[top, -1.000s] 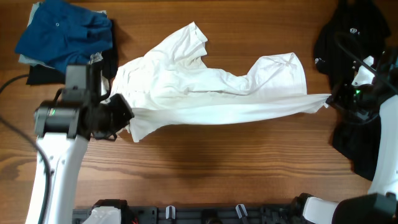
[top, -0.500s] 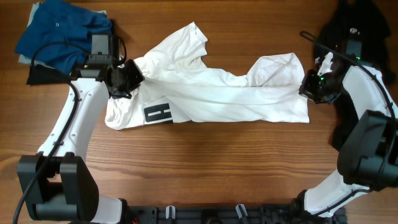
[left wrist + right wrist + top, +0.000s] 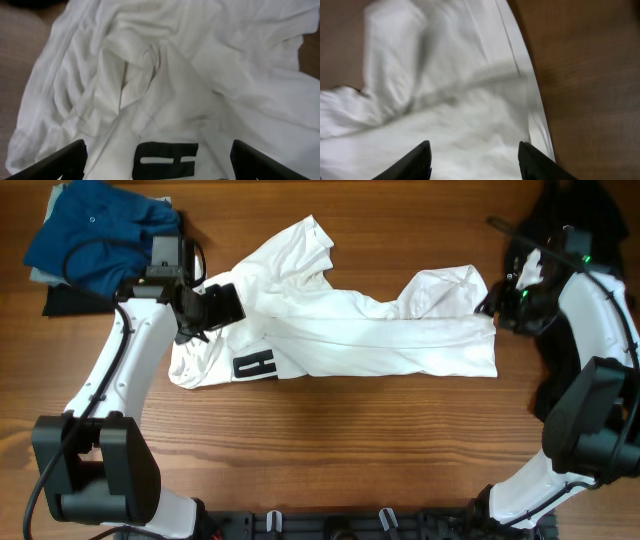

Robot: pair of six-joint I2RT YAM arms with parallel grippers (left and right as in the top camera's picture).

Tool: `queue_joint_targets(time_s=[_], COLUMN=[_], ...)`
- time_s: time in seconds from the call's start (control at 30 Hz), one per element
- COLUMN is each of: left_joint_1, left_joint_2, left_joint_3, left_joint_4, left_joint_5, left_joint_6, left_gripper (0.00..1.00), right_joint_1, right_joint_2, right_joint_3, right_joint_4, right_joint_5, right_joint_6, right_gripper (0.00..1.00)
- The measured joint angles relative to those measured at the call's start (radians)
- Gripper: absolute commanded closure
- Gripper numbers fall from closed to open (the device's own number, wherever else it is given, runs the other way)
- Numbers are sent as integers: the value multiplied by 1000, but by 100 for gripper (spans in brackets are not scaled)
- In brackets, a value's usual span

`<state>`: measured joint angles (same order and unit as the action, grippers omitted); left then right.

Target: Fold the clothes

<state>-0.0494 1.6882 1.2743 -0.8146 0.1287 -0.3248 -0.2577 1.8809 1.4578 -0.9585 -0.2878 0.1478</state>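
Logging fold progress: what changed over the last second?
The left gripper and right gripper let go of the white T-shirt edge stretched between them and moved toward the table's far side, jaws open; its black print now shows. The blue shirt and black garments stayed.

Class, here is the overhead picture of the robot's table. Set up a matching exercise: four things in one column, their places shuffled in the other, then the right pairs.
Things
1. white T-shirt
2. blue shirt
3. black garments
4. black print

Places
A. right edge of the table
B. on white cloth, near its left end
C. far left corner
D. spread across the middle

Pairs: 1-D, 2-C, 3-A, 4-B
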Motion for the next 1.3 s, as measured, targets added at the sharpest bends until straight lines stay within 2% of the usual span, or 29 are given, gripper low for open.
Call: queue_joint_targets(time_s=[0.1,0.13,0.27,0.4,0.5,0.6,0.77,0.93,0.97,1.0,1.03,1.07,1.17,1.2,1.23,1.3], left_joint_1=[-2,-5,-47,-91,-120,-159,-227,-240,-238,-237,-237,-237,-239,-239,-243,-245], left_joint_2=[8,8,83,399,610,719,798,887,891,896,900,904,912,912,913,913], left_joint_3=[139,212,422,677,792,826,840,842,842,842,842,842,842,842,842,842], left_joint_4=[-36,-31,-30,48,119,215,322,390,410,427,449,461,481,482,483,483], left_joint_5=[40,55,72,79,79,59,-23,-73,-84,-89,-91,-95,-91,-90,-84,-83], left_joint_6=[98,137,239,321,358,401,476,492,492,492,490,483,458,453,446,438], left_gripper=[1,1,0,1,1,0,0,1,4,13,35,50,69,86,96,96], right_joint_1=[2,11,49,93,124,151,156,156,156,156,156,156,156,156,156,156], right_joint_2=[5,2,0,1,1,1,1,1,1,1,1,1,1,1,1,1], right_joint_3=[173,296,441,441,441,441,441,441,441,441,441,441,441,441,441,441], right_joint_4=[-112,-131,-182,-206,-211,-223,-241,-249,-250,-250,-249,-249,-237,-232,-231,-225], right_joint_5=[-76,-95,-100,-97,-97,-76,-58,-19,-17,-14,-14,-14,-14,-13,-13,-10], right_joint_6=[-81,-106,-167,-180,-180,-180,-180,-180,-180,-180,-180,-180,-180,-180,-180,-180], right_gripper=[40,39,39,39,38,36,34,34,34,34,34,34,34,34,35,37])
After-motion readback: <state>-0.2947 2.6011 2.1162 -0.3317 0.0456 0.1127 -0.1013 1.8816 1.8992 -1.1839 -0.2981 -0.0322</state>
